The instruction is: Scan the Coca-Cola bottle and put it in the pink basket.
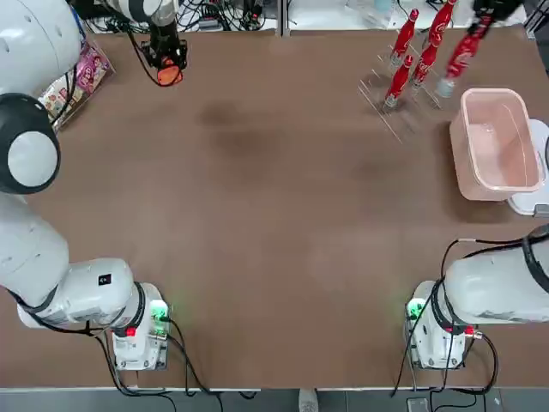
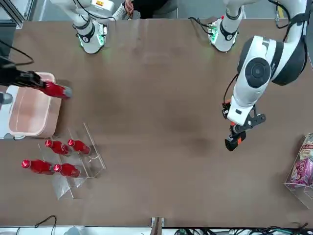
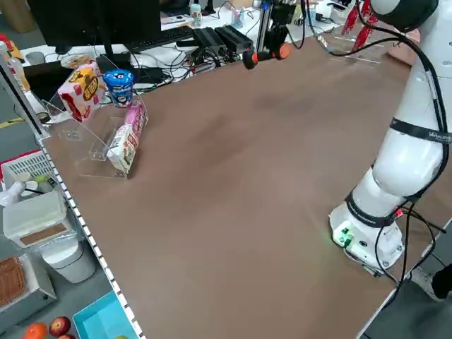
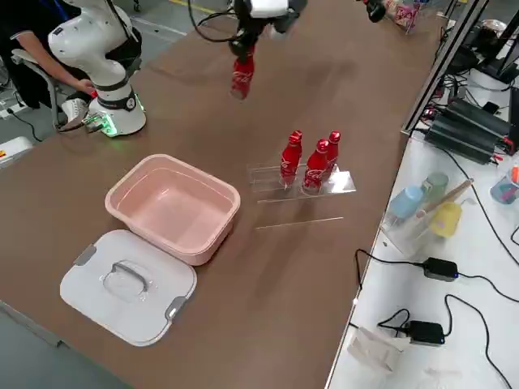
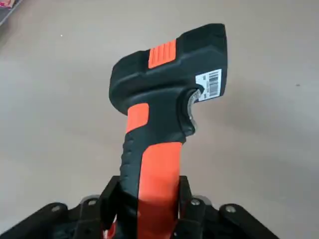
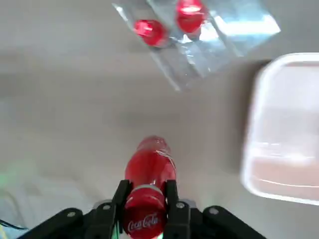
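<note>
Above the surface (image 1: 257, 215), the right gripper (image 6: 148, 199) grips a Coca-Cola bottle (image 6: 149, 172); the left gripper (image 5: 149, 204) clasps a scanner (image 5: 159, 94).

- Robotics lab: robot arms (image 1: 111, 296) mounted at a brown table (image 1: 257, 189), front view, upper left and upper right.
- Left side view, top: monitor (image 3: 95, 21) and cables (image 3: 166, 67) on a white bench (image 3: 244, 25).
- Right side view, upper left: seated person (image 4: 49, 49).
</note>
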